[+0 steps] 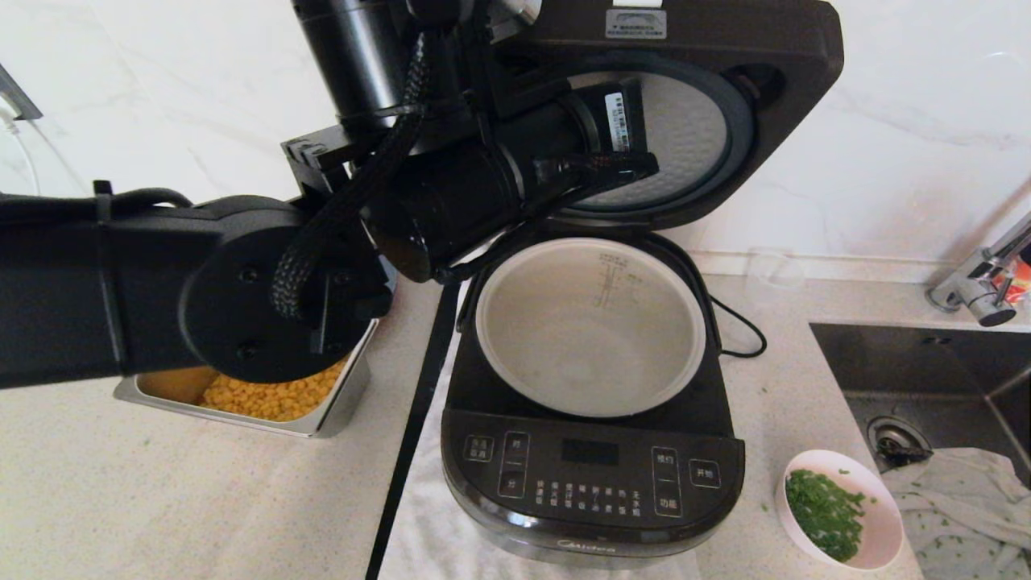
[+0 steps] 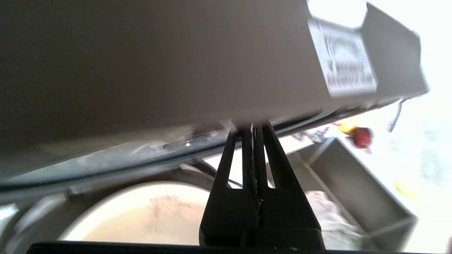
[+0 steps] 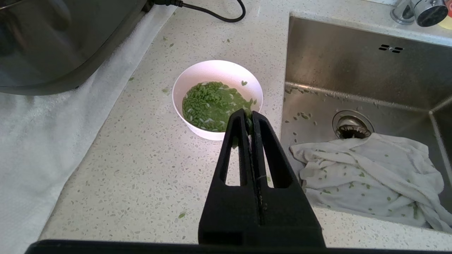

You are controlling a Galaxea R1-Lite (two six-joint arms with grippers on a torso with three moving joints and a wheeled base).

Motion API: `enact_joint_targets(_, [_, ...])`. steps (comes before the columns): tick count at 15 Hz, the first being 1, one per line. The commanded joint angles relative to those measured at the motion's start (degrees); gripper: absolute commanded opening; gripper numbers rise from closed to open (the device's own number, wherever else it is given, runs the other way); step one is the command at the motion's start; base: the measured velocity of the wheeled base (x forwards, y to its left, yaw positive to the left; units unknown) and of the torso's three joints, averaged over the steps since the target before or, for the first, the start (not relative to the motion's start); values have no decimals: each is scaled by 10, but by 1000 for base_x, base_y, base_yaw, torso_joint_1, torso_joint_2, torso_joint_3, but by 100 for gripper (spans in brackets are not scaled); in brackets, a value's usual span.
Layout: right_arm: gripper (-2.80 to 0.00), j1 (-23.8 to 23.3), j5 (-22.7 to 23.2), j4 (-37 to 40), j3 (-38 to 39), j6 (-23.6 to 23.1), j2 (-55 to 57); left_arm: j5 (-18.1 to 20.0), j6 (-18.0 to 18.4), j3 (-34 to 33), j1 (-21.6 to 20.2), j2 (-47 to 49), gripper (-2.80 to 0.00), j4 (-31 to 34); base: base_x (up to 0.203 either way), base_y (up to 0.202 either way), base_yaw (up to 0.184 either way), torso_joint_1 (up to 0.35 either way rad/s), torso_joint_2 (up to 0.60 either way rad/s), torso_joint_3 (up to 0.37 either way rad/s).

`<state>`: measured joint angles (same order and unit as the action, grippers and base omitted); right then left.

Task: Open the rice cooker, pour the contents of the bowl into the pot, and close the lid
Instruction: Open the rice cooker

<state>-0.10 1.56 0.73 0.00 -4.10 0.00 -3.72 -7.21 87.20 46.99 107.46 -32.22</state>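
With the lid (image 1: 685, 121) up, the pot (image 1: 590, 326) is empty and the bowl (image 1: 842, 507) full; both grippers' jaws are closed, holding nothing.

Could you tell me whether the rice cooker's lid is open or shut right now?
Open. The lid stands raised behind the rice cooker, its dimpled silver underside showing, and the pot below is uncovered.

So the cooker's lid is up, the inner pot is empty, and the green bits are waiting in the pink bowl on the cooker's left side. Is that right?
Not quite: the bowl of green bits sits on the cooker's right side, next to the sink, as the head view shows. The rest holds: the lid is up and the pot is empty.
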Motion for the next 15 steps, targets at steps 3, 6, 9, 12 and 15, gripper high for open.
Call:
enact_joint_targets(3, [-280, 0, 0, 0, 0, 0, -1, -6, 27, 39, -7, 46, -280, -4, 0, 0, 0, 0, 0, 0])
enact_joint_targets(6, [-280, 0, 0, 0, 0, 0, 0, -17, 42, 81, -21, 81, -280, -27, 0, 0, 0, 0, 0, 0])
enact_joint_targets(9, [-280, 0, 0, 1, 0, 0, -1, -22, 56, 118, -27, 100, -280, -29, 0, 0, 0, 0, 0, 0])
enact_joint_targets(12, [-280, 0, 0, 0, 0, 0, -1, -23, 70, 125, -28, 108, -280, -31, 0, 0, 0, 0, 0, 0])
enact_joint_targets(15, [-280, 0, 0, 0, 0, 0, 0, -26, 68, 116, -27, 91, -280, -31, 0, 0, 0, 0, 0, 0])
